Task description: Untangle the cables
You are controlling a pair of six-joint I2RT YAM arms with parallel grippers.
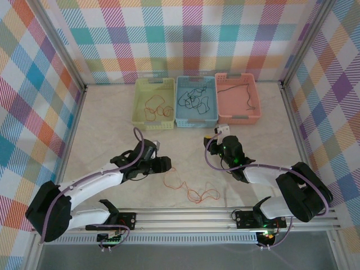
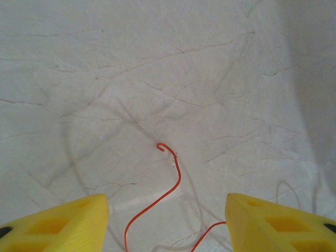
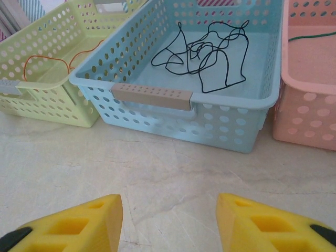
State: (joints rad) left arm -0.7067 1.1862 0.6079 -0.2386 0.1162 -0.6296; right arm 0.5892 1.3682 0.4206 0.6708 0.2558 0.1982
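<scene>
left gripper [image 2: 167,220] spread astride the orange cable [image 2: 176,178]; right gripper [image 3: 169,223] spread, holding nothing

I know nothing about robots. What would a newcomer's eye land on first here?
Probably the three pastel perforated plastic baskets lined up at the table's far side: a yellow-green basket holding orange wire, a light blue basket holding tangled black wire, and a pink basket holding dark green wire. Next, the loose orange-red wire sprawled on the pale marble-patterned tabletop, nearer the front.
</scene>
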